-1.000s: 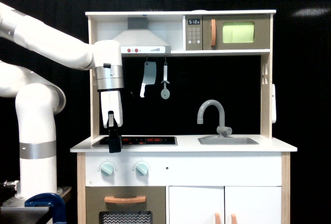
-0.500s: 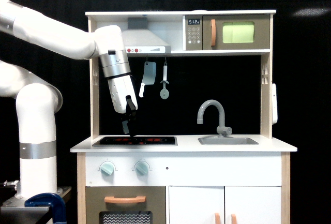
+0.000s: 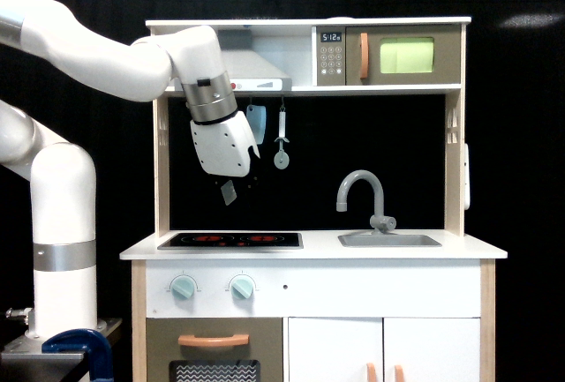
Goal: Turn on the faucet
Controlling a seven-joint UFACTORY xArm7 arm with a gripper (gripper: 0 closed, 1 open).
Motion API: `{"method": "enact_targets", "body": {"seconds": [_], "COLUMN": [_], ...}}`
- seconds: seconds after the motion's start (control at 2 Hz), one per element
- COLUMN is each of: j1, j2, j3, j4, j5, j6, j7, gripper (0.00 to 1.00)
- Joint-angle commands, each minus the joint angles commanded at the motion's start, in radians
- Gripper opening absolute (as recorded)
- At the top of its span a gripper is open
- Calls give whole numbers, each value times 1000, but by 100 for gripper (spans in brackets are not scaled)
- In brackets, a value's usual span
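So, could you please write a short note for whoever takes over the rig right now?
Gripper: hangs in the air above the black stovetop, holding nothing; whether it is open or shut cannot be told from this view.
Grey plastic toy faucet with the arched spout: at the grey sink, towards the exterior view's right, well apart from the gripper. Its small side lever is untouched.
Done: nothing on the faucet yet.
Left: cross to the faucet, reach the lever, turn it on.

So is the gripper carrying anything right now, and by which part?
Nothing is held. The gripper hangs in the air above the stovetop, well to the exterior view's left of the faucet, touching nothing.
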Motion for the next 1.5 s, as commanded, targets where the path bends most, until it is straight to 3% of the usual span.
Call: {"method": "enact_targets", "body": {"seconds": [0.5, 1.0, 1.5], "j1": [525, 782, 861], "j2": [34, -136, -262], "j3": [-594, -964, -1095], "j4": [138, 227, 227], "j5": [272, 277, 258], "j6": [-39, 60, 46], "j7": [-535, -795, -878], "gripper": [100, 100, 100]}}
